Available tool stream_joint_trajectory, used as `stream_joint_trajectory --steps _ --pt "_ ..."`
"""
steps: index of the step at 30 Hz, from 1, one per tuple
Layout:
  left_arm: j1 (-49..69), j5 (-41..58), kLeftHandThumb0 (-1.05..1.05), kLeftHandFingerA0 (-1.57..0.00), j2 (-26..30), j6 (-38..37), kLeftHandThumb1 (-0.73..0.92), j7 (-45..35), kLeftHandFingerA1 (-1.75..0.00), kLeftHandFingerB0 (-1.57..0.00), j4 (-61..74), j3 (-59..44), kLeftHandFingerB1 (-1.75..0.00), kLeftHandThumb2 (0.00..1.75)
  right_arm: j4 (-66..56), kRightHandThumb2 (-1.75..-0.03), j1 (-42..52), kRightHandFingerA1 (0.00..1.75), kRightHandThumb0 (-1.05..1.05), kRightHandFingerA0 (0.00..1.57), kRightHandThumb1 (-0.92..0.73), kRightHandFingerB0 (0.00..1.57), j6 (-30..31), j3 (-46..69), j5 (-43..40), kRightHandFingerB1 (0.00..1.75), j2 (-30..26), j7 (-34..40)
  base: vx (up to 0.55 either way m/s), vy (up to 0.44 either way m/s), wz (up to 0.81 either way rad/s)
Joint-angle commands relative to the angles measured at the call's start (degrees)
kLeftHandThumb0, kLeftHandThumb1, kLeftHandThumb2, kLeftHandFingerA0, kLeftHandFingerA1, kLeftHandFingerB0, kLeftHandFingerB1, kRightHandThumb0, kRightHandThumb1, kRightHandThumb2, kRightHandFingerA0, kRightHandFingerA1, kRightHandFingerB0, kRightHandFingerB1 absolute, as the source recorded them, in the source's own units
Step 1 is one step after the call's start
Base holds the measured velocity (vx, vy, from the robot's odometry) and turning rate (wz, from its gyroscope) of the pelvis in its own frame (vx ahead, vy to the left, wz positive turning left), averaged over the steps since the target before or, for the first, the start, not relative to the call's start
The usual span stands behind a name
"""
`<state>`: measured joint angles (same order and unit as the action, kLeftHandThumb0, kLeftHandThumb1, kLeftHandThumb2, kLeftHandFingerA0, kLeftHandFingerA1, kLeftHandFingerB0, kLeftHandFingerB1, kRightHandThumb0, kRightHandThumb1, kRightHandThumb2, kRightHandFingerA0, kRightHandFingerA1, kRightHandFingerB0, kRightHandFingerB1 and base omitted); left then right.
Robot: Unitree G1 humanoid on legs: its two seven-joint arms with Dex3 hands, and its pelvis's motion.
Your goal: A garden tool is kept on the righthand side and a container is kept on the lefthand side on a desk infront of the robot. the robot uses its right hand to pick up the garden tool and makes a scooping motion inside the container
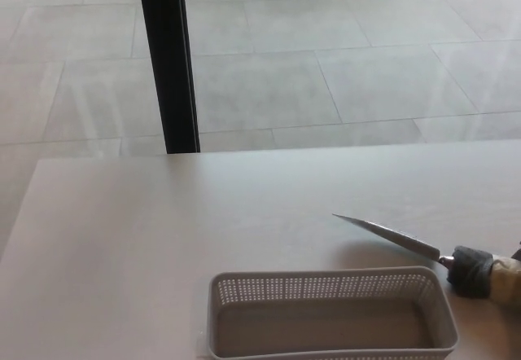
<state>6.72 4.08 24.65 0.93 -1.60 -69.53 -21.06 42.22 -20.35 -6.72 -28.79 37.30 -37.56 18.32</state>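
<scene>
While the head view covers most of the desk, only the far right edge shows any trace of the robot: a dark sliver at the frame border next to the tool handle, likely the right hand. Too little is visible to say whether its fingers are spread or closed on the handle. Left hand is not in view.

Garden tool: narrow, pointed metal blade, tip toward picture left, just beyond the far right corner of the container. Blade looks raised off the desk, with a soft shadow beneath it. Handle has a dark collar and a pale grip running out of frame.

Container: pale perforated plastic basket, rectangular, at bottom centre, appears empty.

Handling judgement: blade is stiff, thin, probably light; smooth metal is slippery and its edge and point are poor places to hold. Hold belongs on the pale grip, behind the collar. Basket looks light and may slide or tip if the blade drags on its wall.
</scene>
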Motion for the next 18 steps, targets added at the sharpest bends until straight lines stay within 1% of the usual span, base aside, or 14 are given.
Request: stream_joint_trajectory --steps 1,2,4,5,6,7,8,11,12,13,15,16,17,18 --pt "-0.3 1.2 -0.33 -0.48 1.1 -0.8 0.5 -0.7 -0.64 -0.29 0.0 -0.4 -0.52 0.87 5.0 -0.82 7.0 1.68 -0.2 0.79 -0.75 0.67 -7.8 0.2 -0.5 1.41 3.6 5.9 0.0 0.0 0.0" --pt "-0.1 -0.1 -0.37 -0.51 1.3 -1.1 0.52 -0.6 -0.64 -0.32 0.4 1.0 -0.52 0.88 4.6 -0.85 7.0 1.66 -0.19 0.83 -0.68 0.74 -8.5 2.2 -2.2 1.38 4.0 6.5 0.0 0.0 0.0" --pt "0.0 0.1 -0.36 -0.47 1.4 -1.0 0.5 -0.9 -0.63 -0.29 0.8 1.1 -0.52 0.87 4.5 -0.88 6.8 1.75 -0.15 0.81 -0.63 0.69 -10.4 4.9 -3.9 1.49 4.5 8.3 0.0 0.0 0.0" --pt "0.1 0.6 -0.35 -0.47 1.2 -0.9 0.49 -0.9 -0.64 -0.29 1.4 0.9 -0.52 0.87 3.9 -0.85 6.6 1.67 -0.11 1.03 -0.6 0.77 -11.5 6.8 -5.0 1.28 4.8 9.2 0.0 0.0 0.0" --pt "0.2 0.7 -0.35 -0.47 1.1 -0.9 0.49 -0.8 -0.64 -0.29 1.6 0.8 -0.52 0.87 3.9 -0.85 6.6 1.67 -0.11 1.03 -0.6 0.77 -11.8 7.4 -5.1 1.28 4.9 9.6 0.0 0.0 0.0" --pt "0.4 0.7 -0.35 -0.47 1.1 -0.6 0.49 -0.7 -0.63 -0.29 2.1 0.9 -0.52 0.87 4.0 -0.85 6.3 1.75 -0.16 0.84 -0.62 0.7 -13.4 8.9 -5.6 1.44 5.3 11.3 0.0 0.0 0.0" --pt "0.2 0.4 -0.37 -0.46 1.4 -1.1 0.49 -1.0 -0.62 -0.3 1.4 1.2 -0.52 0.86 3.6 -0.86 6.3 1.75 -0.16 0.82 -0.63 0.56 -14.0 11.3 -7.4 1.64 6.0 11.4 0.0 0.0 0.0" --pt "-0.2 0.5 -0.35 -0.46 1.6 -1.0 0.49 -0.9 -0.62 -0.29 0.8 1.3 -0.51 0.86 2.4 -0.99 5.9 1.75 -0.13 0.83 -0.57 0.6 -15.4 15.2 -9.0 1.69 6.6 11.2 0.0 0.0 0.0" --pt "-0.3 1.8 -0.33 -0.47 1.3 -0.9 0.49 -1.3 -0.64 -0.28 0.9 0.2 -0.52 0.87 1.5 -1.14 5.1 1.75 -0.03 0.83 -0.52 0.63 -19.9 18.5 -12.4 1.68 6.6 10.8 0.0 0.0 0.0" --pt "-0.4 1.9 -0.33 -0.47 1.3 -0.9 0.49 -1.4 -0.64 -0.28 0.9 0.1 -0.52 0.87 1.5 -1.14 5.0 1.75 -0.03 0.83 -0.52 0.63 -20.5 19.1 -12.6 1.68 6.7 10.6 0.0 0.0 0.0" --pt "-0.6 1.7 -0.34 -0.48 1.5 -1.1 0.51 -1.8 -0.63 -0.26 0.4 0.4 -0.51 0.88 1.6 -1.2 4.3 1.75 0.04 0.85 -0.43 0.68 -23.8 20.7 -12.3 1.64 6.4 13.0 0.0 0.0 0.0" --pt "-1.0 1.7 -0.33 -0.47 1.5 -0.7 0.5 -1.5 -0.63 -0.23 0.2 0.3 -0.5 0.89 0.3 -1.12 4.2 1.46 0.03 1.19 -0.46 0.97 -22.8 21.5 -12.3 1.31 5.7 12.3 0.0 0.0 0.0" --pt "-1.2 2.3 -0.33 -0.45 1.2 -0.2 0.5 -1.3 -0.63 -0.24 0.5 -0.3 -0.51 0.88 -2.2 -1.11 4.3 1.43 -0.04 1.18 -0.46 0.94 -20.8 22.2 -10.8 1.27 4.5 12.8 0.0 0.0 0.0" --pt "-1.2 1.7 -0.35 -0.48 1.3 -0.4 0.51 -1.3 -0.64 -0.24 0.5 0.3 -0.51 0.89 -3.5 -1.1 4.2 1.4 0.02 1.17 -0.46 0.94 -21.8 23.3 -10.5 1.22 3.7 13.2 0.0 0.0 0.0"
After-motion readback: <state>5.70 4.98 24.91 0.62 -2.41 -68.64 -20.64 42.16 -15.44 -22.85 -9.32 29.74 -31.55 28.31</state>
